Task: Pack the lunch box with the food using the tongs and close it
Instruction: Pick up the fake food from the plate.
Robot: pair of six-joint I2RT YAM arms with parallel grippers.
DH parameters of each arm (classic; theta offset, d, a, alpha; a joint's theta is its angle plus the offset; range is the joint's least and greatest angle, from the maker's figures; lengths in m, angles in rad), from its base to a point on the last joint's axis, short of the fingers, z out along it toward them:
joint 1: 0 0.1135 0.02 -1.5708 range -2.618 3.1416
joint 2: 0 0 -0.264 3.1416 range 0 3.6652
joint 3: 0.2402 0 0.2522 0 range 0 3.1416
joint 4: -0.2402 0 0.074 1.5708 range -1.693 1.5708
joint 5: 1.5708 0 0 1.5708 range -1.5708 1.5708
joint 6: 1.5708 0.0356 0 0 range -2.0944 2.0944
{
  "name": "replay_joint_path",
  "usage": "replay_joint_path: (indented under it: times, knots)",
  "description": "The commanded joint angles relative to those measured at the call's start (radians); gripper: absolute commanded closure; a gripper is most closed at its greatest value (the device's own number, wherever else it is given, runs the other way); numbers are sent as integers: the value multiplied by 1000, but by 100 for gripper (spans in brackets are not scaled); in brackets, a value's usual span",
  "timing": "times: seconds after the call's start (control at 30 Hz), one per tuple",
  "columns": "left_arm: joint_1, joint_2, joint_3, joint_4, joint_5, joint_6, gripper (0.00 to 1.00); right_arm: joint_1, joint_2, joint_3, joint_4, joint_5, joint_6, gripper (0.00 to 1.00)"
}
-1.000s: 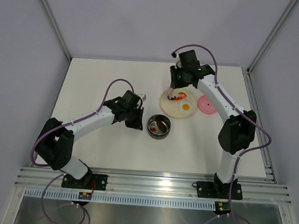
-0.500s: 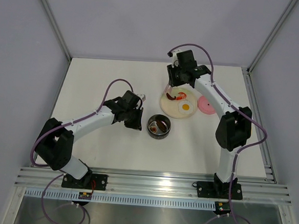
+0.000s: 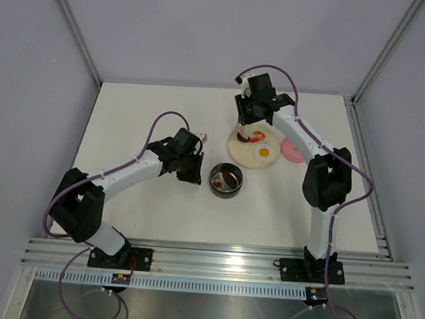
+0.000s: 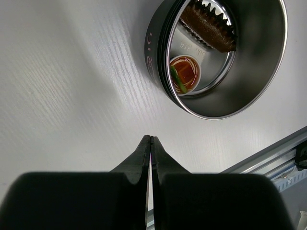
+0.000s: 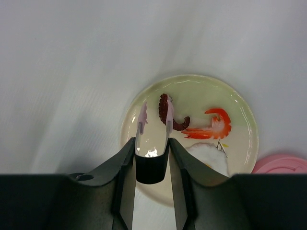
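The steel lunch box [image 3: 225, 181] stands mid-table; in the left wrist view the lunch box [image 4: 259, 72] holds a brown jagged piece [image 4: 208, 26] and a small round red-brown piece [image 4: 184, 72]. Its pink lid [image 3: 294, 148] lies to the right of the cream plate [image 3: 254, 149]. My right gripper [image 5: 152, 143] is part open, holding the pale pink tongs [image 5: 142, 117], whose tips hang apart over the plate's left side, one beside a dark red curved piece [image 5: 165, 108]. A red shrimp [image 5: 211, 127] and a fried egg [image 5: 208, 155] lie on the plate too. My left gripper [image 4: 151, 139] is shut and empty, just left of the lunch box.
The cream plate [image 5: 192, 93] sits at the back of the white table, with the pink lid [image 5: 283, 164] touching its right edge. An aluminium rail [image 3: 212, 262] runs along the near edge. Grey walls enclose the table on three sides.
My right arm has swung slightly left and back, carrying the tongs over the plate's left side. The left arm has not moved.
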Motion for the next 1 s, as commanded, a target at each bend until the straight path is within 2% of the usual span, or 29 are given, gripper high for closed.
replay_joint_path:
  times: [0.0, 0.27, 0.5, 0.63, 0.67, 0.7, 0.97]
  knots:
    - [0, -15, 33, 8, -21, 20, 100, -5, 28, 27, 4, 28, -26, 63]
    - [2, -9, 33, 10, -23, 26, 100, -5, 60, 27, -5, 76, -43, 62]
    - [2, 0, 36, 11, -18, 29, 100, -4, 57, 7, 1, 77, -39, 57]
    - [0, 9, 42, 11, -15, 30, 100, -5, 48, -3, 18, 82, -40, 63]
    - [2, 12, 44, 13, -15, 32, 100, -4, 45, -3, 22, 84, -37, 69]
    - [2, 14, 45, 10, -15, 30, 100, -5, 37, -12, 27, 82, -35, 72]
    - [2, 25, 50, 15, -7, 29, 100, -5, -29, -50, 97, 70, -34, 69]
